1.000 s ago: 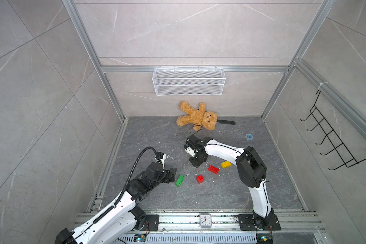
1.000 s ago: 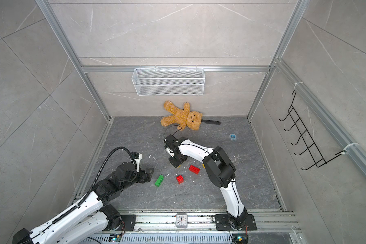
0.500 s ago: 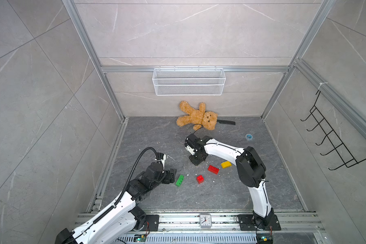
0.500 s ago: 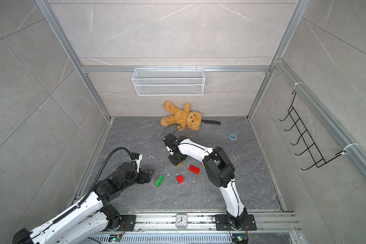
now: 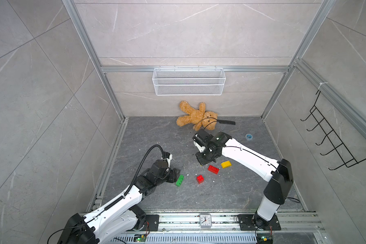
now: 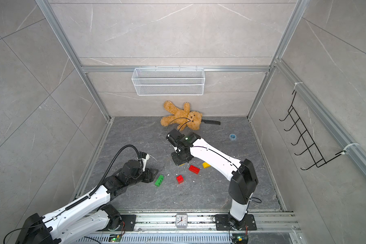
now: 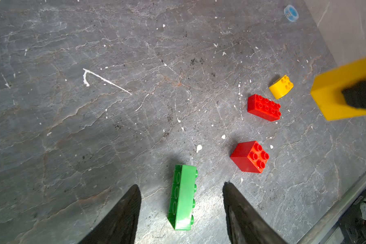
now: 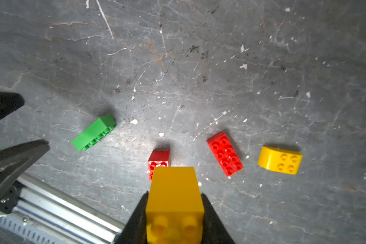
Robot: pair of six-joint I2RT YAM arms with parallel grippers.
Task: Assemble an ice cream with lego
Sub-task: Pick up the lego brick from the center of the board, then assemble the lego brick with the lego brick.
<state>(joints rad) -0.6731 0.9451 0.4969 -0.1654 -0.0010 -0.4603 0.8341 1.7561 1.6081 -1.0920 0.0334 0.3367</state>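
Closing on the green brick (image 7: 183,196), the left gripper (image 7: 180,184) is narrower than a sec ago. Its fingers (image 7: 123,211) straddle the brick w/ a gap each side, gripping nothing yet; the brick lies on its side on the floor. The right gripper (image 8: 174,194) has pinched shut on the square yellow brick (image 8: 173,183), which seems clear of the floor. Small red brick (image 8: 159,157), long red brick (image 8: 224,153) & rounded yellow brick (image 8: 280,159) lie loose, apart. Nothing's joined yet, so the ice cream isn't started; both arms look nearly ready for a 1st joint. No brand or text legible on the bricks; clock (image 5: 205,220) digits too small.
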